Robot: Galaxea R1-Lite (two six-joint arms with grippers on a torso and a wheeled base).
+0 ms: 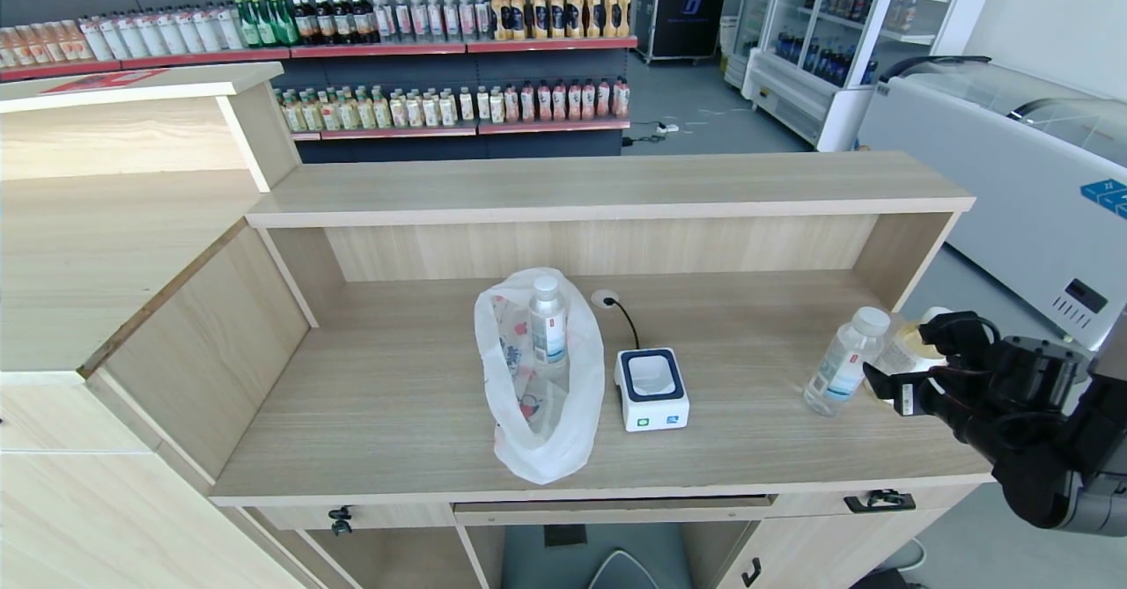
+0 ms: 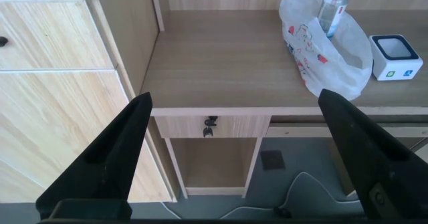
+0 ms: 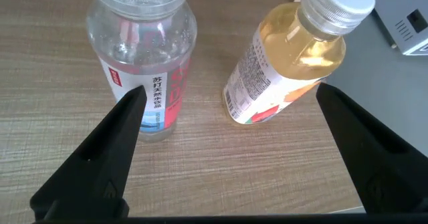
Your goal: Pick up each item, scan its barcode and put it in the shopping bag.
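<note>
Two bottles stand just ahead of the right gripper (image 1: 916, 362), its jaws wide and empty: a clear water bottle (image 3: 144, 57) and a yellow drink bottle (image 3: 287, 63), close together at the right end of the counter (image 1: 748, 448). Closing on one could topple its neighbour off the edge. The scanner (image 1: 652, 388) and shopping bag (image 1: 539, 413) sit well apart leftward; the left gripper (image 2: 234, 95) likewise gapes empty.

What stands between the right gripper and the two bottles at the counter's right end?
Nothing visible does. The open right gripper faces the clear bottle and the yellow drink bottle directly, with bare counter between.
</note>
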